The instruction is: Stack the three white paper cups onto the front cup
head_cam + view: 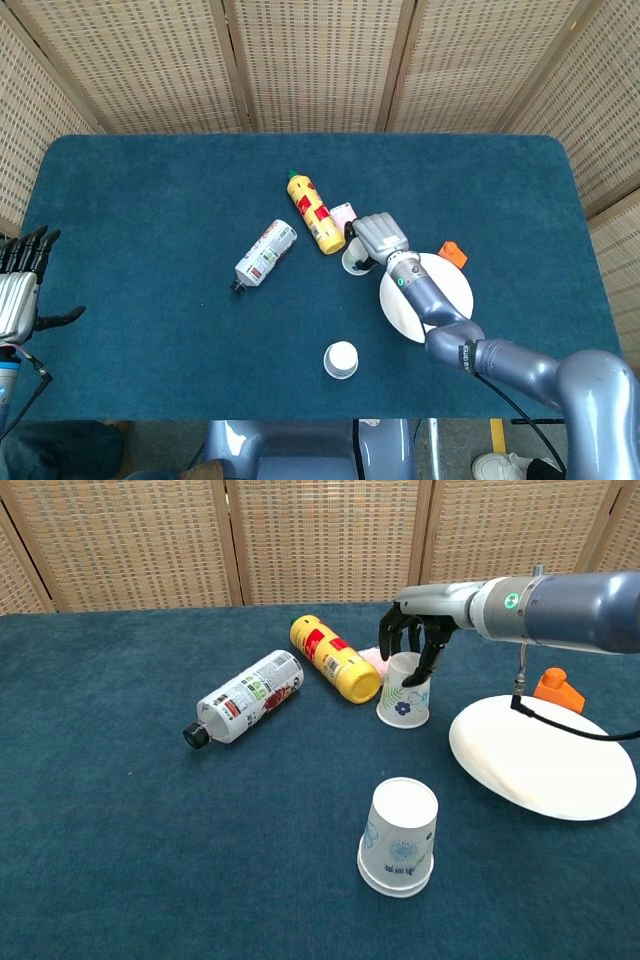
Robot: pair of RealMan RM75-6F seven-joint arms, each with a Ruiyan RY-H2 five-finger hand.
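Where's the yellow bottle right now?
In the chest view the yellow bottle lies on its side left of the rear cup that the right hand is closing on, right of the clear bottle.

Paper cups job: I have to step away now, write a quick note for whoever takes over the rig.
Right hand: over the rear cup, fingers curled around its top, which leans a little; a firm grip cannot be confirmed.
Left hand: idle at the table's left edge, fingers apart, holding nothing.
Front cup: upside down near the front edge; a second rim at its base suggests one cup already stacked.
Left: lift the rear cup and set it over the front cup.
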